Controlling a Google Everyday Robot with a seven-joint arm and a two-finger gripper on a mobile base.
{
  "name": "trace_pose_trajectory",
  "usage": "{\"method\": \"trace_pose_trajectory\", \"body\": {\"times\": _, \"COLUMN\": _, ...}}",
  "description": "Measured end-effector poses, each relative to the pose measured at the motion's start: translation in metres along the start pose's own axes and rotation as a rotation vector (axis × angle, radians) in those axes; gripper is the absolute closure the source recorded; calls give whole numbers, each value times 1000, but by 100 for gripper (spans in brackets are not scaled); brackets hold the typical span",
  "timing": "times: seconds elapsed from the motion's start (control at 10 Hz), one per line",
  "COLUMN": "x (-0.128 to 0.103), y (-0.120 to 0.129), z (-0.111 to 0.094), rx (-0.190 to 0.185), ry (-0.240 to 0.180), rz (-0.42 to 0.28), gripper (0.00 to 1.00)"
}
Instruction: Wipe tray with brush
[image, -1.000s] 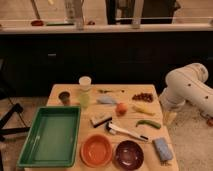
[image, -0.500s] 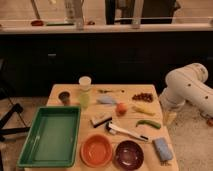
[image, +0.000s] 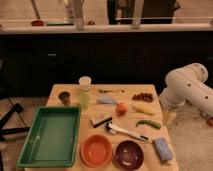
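The green tray (image: 50, 136) lies at the front left of the wooden table (image: 70, 90) with nothing in it. The white brush (image: 128, 132) lies flat in the middle front of the table, its head toward the tray and its handle pointing right. My white arm (image: 187, 87) stands off the table's right edge. The gripper (image: 169, 118) hangs down beside that edge, apart from the brush and to its right, and holds nothing that I can see.
A tan-and-black scrubber (image: 101, 120) lies just behind the brush. An orange bowl (image: 96, 150), a dark bowl (image: 129, 154) and a blue sponge (image: 162, 149) line the front. Cups (image: 84, 83), an orange fruit (image: 121, 108) and a green vegetable (image: 149, 123) lie behind.
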Motion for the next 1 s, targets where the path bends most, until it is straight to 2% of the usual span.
{"method": "trace_pose_trajectory", "body": {"times": 0.1, "x": -1, "y": -1, "z": 0, "rx": 5, "ry": -3, "rz": 5, "gripper": 20}}
{"method": "trace_pose_trajectory", "body": {"times": 0.3, "x": -9, "y": -3, "z": -6, "rx": 31, "ry": -13, "rz": 62, "gripper": 20}}
{"method": "trace_pose_trajectory", "body": {"times": 0.6, "x": -48, "y": -15, "z": -12, "rx": 47, "ry": -67, "rz": 154, "gripper": 20}}
{"method": "trace_pose_trajectory", "body": {"times": 0.9, "x": -78, "y": -18, "z": -1, "rx": 21, "ry": -160, "rz": 281, "gripper": 20}}
{"method": "trace_pose_trajectory", "body": {"times": 1.0, "x": -89, "y": -17, "z": 4, "rx": 12, "ry": -176, "rz": 287, "gripper": 20}}
